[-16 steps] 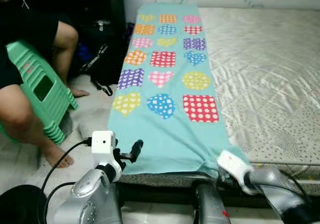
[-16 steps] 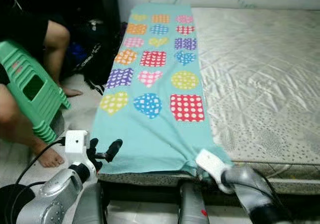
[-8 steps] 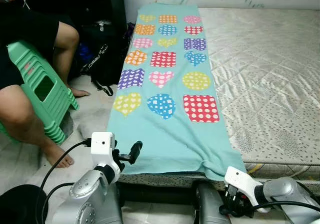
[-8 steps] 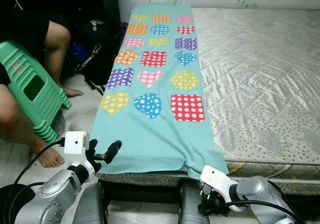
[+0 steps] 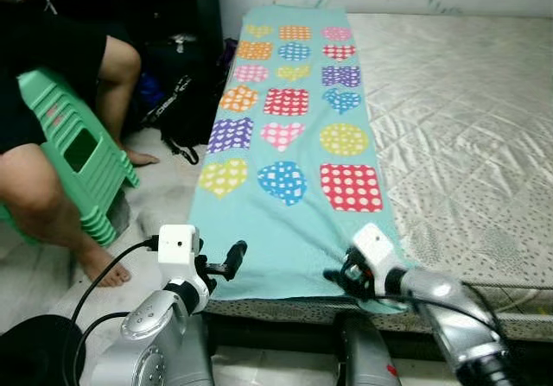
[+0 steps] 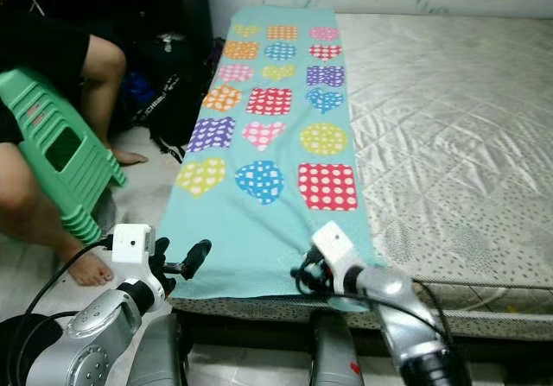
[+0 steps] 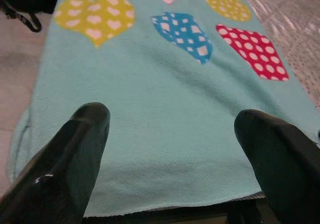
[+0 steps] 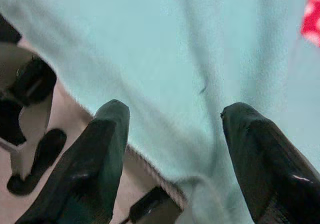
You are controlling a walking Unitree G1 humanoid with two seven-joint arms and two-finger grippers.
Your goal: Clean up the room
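A teal blanket (image 5: 289, 144) printed with dotted hearts, circles and squares lies lengthwise along the left side of the mattress (image 5: 458, 101). My left gripper (image 7: 172, 124) hovers open just off the blanket's near left corner, with the teal cloth lying beyond its fingers. My right gripper (image 5: 339, 275) is at the blanket's near edge, towards its right corner. In the right wrist view the right gripper (image 8: 175, 116) is open, its two fingers spread over the cloth's hem with nothing pinched between them.
A person sits on a green stool (image 5: 73, 148) at the left, with a bare foot (image 5: 104, 269) on the floor near my left arm. A black bag (image 5: 181, 101) leans against the bed's left side. The mattress stretches bare to the right.
My right gripper left the blanket's near right corner, dipped below the bed edge, then swung left and up to the near hem. The left arm has stayed put.
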